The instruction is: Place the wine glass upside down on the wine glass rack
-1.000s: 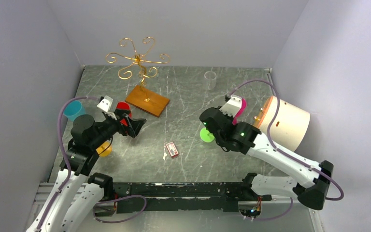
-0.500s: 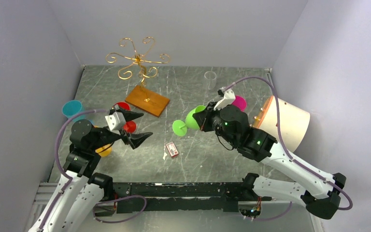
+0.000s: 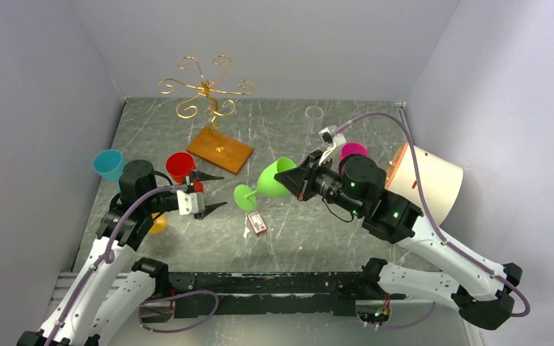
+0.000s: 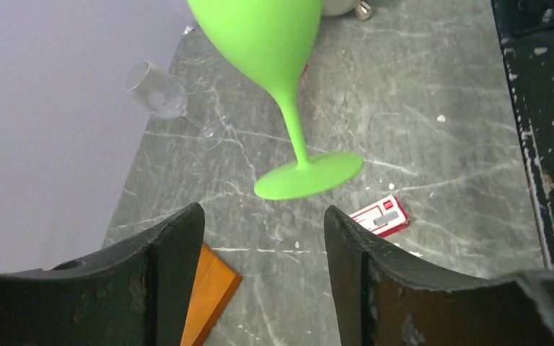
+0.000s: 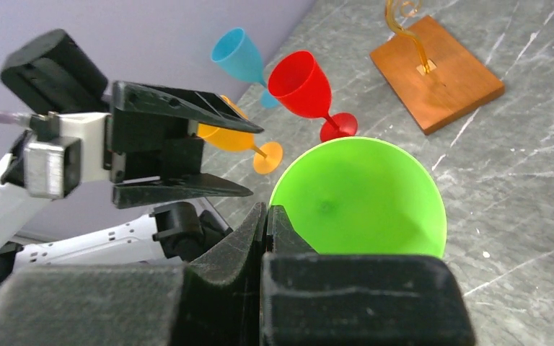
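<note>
Pinching wine glass (image 3: pixel 275 179) rim, right gripper (image 5: pixel 267 216) (foot hangs free).

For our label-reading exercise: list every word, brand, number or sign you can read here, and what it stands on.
None can be read.
The small red and white packet on the table carries marks too blurred to make out.
Nothing else shows writing.

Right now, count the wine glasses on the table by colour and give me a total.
green glass: 0
red glass: 1
blue glass: 1
orange glass: 1
pink glass: 1
clear glass: 1
Total: 5
</note>
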`<state>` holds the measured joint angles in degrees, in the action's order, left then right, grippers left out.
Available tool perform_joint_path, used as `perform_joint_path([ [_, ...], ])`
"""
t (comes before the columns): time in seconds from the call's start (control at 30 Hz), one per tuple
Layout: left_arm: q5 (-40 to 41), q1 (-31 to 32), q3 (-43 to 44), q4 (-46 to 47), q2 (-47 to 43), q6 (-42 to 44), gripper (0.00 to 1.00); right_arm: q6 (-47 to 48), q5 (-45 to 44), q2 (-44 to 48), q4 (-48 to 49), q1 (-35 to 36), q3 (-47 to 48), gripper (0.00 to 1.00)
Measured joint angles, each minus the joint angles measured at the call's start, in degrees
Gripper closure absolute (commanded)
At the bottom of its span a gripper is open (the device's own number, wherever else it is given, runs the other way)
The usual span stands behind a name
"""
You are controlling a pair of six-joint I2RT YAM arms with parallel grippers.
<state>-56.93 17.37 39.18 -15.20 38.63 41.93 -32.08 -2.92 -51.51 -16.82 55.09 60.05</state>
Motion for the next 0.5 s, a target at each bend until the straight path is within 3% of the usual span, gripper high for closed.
perform_joint_path([
  [0.5, -0.28, 0.00, 0.20, -6.21, 0.59, 12.94, 0.37, -0.04, 5.42, -1.90, 3.82, 0.00, 2.80, 1.00],
])
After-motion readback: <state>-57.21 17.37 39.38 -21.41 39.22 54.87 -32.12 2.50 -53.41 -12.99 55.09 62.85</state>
